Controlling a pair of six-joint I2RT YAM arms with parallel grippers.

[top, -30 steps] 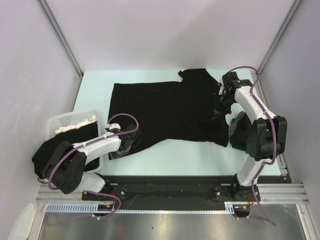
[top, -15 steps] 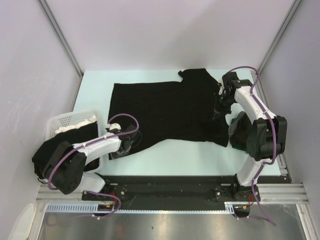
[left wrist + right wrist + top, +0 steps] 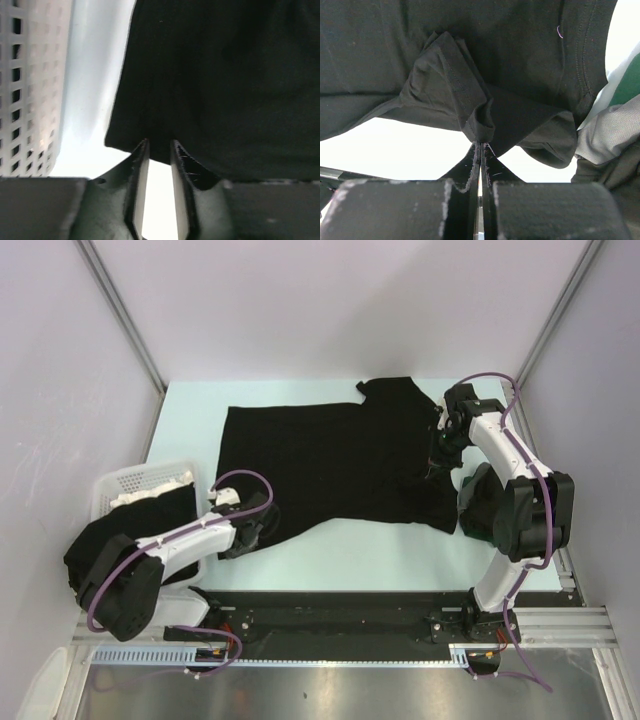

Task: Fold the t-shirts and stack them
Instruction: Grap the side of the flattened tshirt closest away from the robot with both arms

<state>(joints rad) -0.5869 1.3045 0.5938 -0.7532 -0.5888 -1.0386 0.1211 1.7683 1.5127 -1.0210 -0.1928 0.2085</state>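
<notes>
right gripper [image 3: 480, 143] pressed together, pinching a bunched fold at the right edge of the black t-shirt [image 3: 340, 460] | left gripper [image 3: 159, 146] narrowly parted, tips at the shirt's near-left hem corner, no grip evident | shirt spread flat across the table [image 3: 190, 410] | white slotted basket [image 3: 125, 482] at left, holding black cloth [image 3: 165, 502]
</notes>
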